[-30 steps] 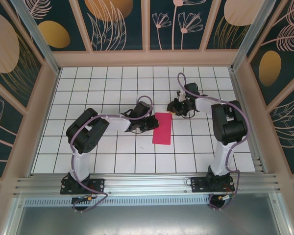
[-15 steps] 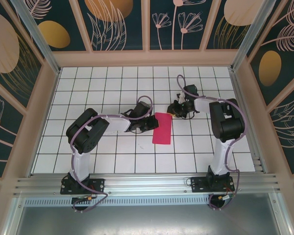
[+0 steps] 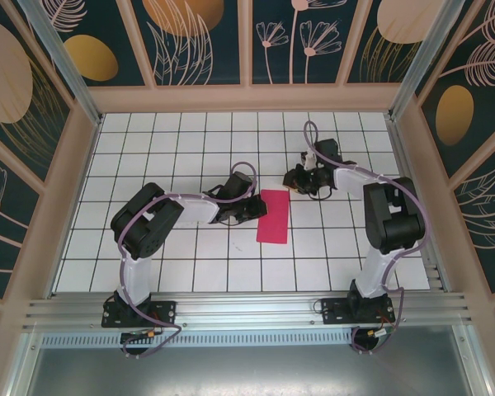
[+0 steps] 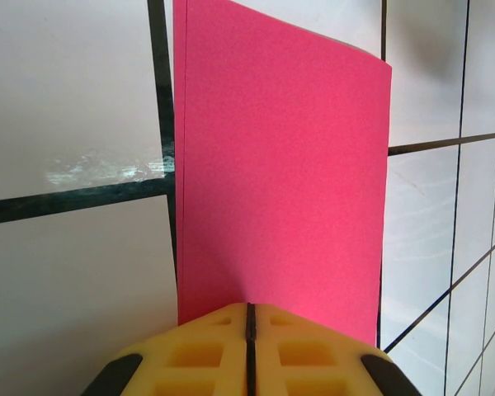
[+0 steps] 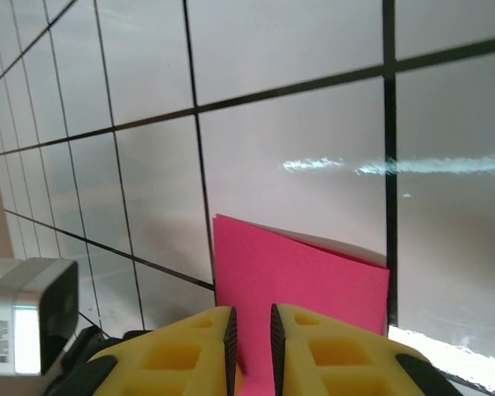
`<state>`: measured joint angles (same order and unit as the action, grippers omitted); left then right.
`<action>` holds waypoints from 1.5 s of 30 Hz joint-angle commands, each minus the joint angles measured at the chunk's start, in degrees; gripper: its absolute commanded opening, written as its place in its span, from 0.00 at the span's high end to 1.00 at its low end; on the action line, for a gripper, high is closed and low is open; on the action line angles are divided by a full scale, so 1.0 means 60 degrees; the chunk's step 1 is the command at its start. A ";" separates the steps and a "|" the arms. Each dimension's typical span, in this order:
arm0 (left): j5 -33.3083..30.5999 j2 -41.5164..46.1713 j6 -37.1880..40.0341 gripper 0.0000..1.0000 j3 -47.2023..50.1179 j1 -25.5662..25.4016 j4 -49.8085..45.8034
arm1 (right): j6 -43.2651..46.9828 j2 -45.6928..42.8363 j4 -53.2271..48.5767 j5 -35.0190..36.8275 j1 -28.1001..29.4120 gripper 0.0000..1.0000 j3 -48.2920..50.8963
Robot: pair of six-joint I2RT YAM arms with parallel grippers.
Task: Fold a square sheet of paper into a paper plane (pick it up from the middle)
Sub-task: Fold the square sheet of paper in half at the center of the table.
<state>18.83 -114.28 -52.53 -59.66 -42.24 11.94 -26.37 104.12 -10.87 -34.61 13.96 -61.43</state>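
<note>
A: Quick, where's the sheet?

B: Flat on the desk, about the middle, between the two arms. It's pink, a narrow rectangle with its long side running away from the arm bases.

A: A rectangle, not a square?

B: Right. The left wrist view shows two layers stacked along the sheet's left long edge, so I judge it's folded in half. The centre crease looks done.

A: Left fingers?

B: Pressed together, just a hairline seam between them, with the tips at the sheet's left long edge. I can't tell whether they pinch it or only press on it.

A: Right fingers?

B: A narrow slit apart, over the far right corner of the sheet. Pink shows through the slit. The gap looks too wide for a pinch on thin paper, so I judge nothing is clamped.

A: Is the sheet lying flat?

B: Mostly. In the right wrist view the far edge lifts a touch and a pale strip shows beneath it, so the top layer isn't fully pressed down there.

A: Progress?

B: Early, I'd say. Only the first fold is in. There are no slanted nose folds, no point and no wings, so nothing reads as a plane yet.

A: What's left?

B: Probably sharpening or reopening that crease, folding the corners in to the centre line, then the wing folds. That's most of the job.
</note>
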 commanded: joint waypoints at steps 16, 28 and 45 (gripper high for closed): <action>-0.0261 -0.0207 0.0201 0.88 0.0471 -0.0097 -0.0949 | -0.0087 0.1130 0.0134 0.0402 0.0054 0.78 0.0034; -0.0315 -0.0026 0.0186 0.89 0.0526 -0.0101 -0.0907 | -0.0628 -0.0850 0.0649 -0.0283 0.0586 0.77 0.1465; -0.0311 0.0014 0.0166 0.88 0.0605 -0.0105 -0.0790 | -0.0313 -0.2057 0.0512 -0.0351 0.0823 0.75 0.2704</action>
<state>17.96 -113.73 -52.53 -58.39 -42.46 13.72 -29.43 97.10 -6.57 -35.20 18.20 -46.94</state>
